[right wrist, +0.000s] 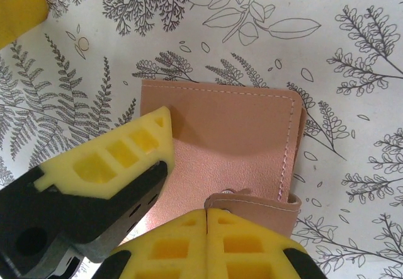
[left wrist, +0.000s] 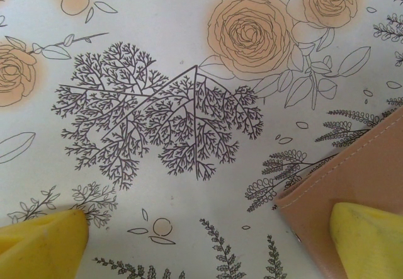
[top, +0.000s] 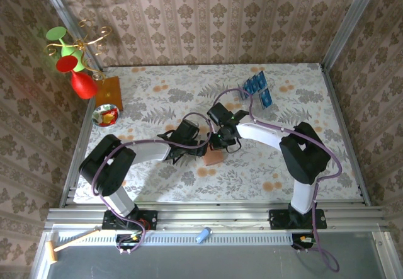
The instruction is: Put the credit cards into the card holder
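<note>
**A:** Item 1, top external view. What do you log?

**B:** Card holder: flat on the surface, mid-table, with both grippers over it. Your left gripper reaches in from its left, your right gripper from its far-right side. Credit cards: blue, grouped well apart toward the far right corner. Your right arm is the nearer of the 2 to them.

**A:** Item 2, left wrist view?

**B:** Left gripper: spread wide, grasping nothing. 1 fingertip lies over a corner of the card holder, the other over bare surface.

**A:** Item 3, right wrist view?

**B:** Right gripper: clenched, its 2 pads pressed together at the card holder's near edge. A small strap tab stands lifted just beside them. You appear to have the holder pinched there, though the pads hide the contact itself. The holder's body extends straight away from this gripper, and the stitched edge runs along its right side. A left finger rests on its left part.

**A:** Status?

**B:** The holder looks shut and no card is in it. My judgement is that opening comes next: lift at the tab, away from the pinned left side. The cards wait farther out on your right.
</note>
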`<act>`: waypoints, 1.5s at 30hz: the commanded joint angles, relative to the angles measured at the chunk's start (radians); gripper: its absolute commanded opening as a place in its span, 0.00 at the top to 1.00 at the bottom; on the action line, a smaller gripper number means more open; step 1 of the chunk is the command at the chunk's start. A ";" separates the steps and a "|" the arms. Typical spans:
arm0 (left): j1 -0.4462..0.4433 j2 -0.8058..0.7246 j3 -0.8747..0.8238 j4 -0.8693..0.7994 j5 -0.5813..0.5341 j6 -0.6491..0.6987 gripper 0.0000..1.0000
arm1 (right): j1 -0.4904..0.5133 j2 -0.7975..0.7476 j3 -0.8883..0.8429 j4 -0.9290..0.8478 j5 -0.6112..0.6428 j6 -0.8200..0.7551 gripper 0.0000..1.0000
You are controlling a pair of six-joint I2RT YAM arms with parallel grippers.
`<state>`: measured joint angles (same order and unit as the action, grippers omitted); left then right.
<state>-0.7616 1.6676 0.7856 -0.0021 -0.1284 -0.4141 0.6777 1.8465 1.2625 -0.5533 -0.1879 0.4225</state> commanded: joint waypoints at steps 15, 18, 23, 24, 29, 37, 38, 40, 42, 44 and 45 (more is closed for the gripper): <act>-0.008 0.055 -0.014 0.004 0.061 0.004 0.00 | -0.017 0.045 -0.035 0.046 0.010 0.008 1.00; -0.008 0.055 -0.014 0.002 0.061 0.004 0.00 | -0.020 0.043 -0.047 0.049 0.013 0.009 1.00; -0.008 0.057 -0.013 0.004 0.062 0.004 0.00 | -0.024 0.037 -0.058 0.056 0.012 0.011 1.00; -0.007 0.059 -0.013 0.003 0.062 0.005 0.00 | -0.024 0.039 -0.057 0.056 0.010 0.011 1.00; -0.008 0.061 -0.010 0.006 0.064 0.003 0.00 | -0.024 0.060 -0.049 0.061 0.001 0.012 1.00; -0.007 0.061 -0.008 0.005 0.063 0.004 0.00 | -0.015 0.068 -0.061 0.067 -0.010 0.018 1.00; -0.008 0.062 -0.008 0.004 0.064 0.005 0.00 | -0.013 0.068 -0.064 0.069 -0.010 0.018 1.00; -0.006 0.063 -0.009 0.005 0.064 0.005 0.00 | -0.010 0.065 -0.072 0.071 -0.012 0.020 1.00; -0.007 0.065 -0.010 0.005 0.063 0.005 0.00 | -0.007 0.063 -0.082 0.075 -0.012 0.024 1.00; -0.005 0.065 -0.011 0.007 0.063 0.005 0.00 | -0.004 0.060 -0.094 0.079 -0.012 0.027 1.00; -0.005 0.064 -0.012 0.007 0.064 0.005 0.00 | -0.004 0.055 -0.100 0.082 -0.012 0.027 1.00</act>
<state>-0.7616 1.6699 0.7856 0.0017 -0.1284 -0.4141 0.6617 1.8809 1.2079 -0.4469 -0.1955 0.4316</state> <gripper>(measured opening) 0.999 0.068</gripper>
